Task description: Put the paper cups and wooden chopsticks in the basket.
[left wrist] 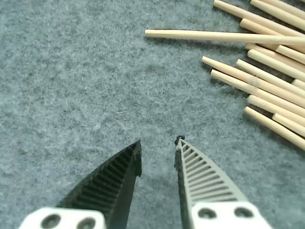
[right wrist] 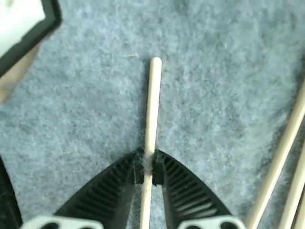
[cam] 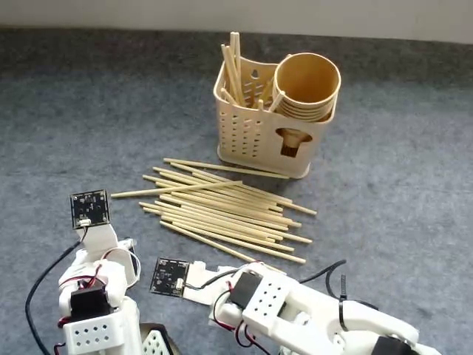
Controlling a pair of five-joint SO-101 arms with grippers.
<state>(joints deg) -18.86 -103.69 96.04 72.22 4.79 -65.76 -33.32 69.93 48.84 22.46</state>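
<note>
The wooden chopsticks [cam: 229,211] were slim, round sticks of pale, plain wood. Most lay loose in a rough fan on the grey felt [cam: 89,126] at the middle of the table, running roughly from 10 o'clock to 4 o'clock. A smaller bunch [cam: 235,63] stood on end in the 9 o'clock side of the basket [cam: 255,137], a cream plastic caddy with rows of slots and a mushroom-shaped cutout in its front wall, set toward 12 o'clock on the table. The paper cups [cam: 307,85], tan and nested into one stack, sat mouth-up in the basket's 3 o'clock side, their rims above its wall. The right gripper [right wrist: 148,153], on the arm at 6 o'clock, had its black fingers pinched tight on a single chopstick [right wrist: 153,105] that pointed straight out ahead of them over the felt. The left gripper [left wrist: 158,141], on the arm at 7 o'clock, hung with one black and one white finger parted over bare felt, near the ends of the loose pile.
</note>
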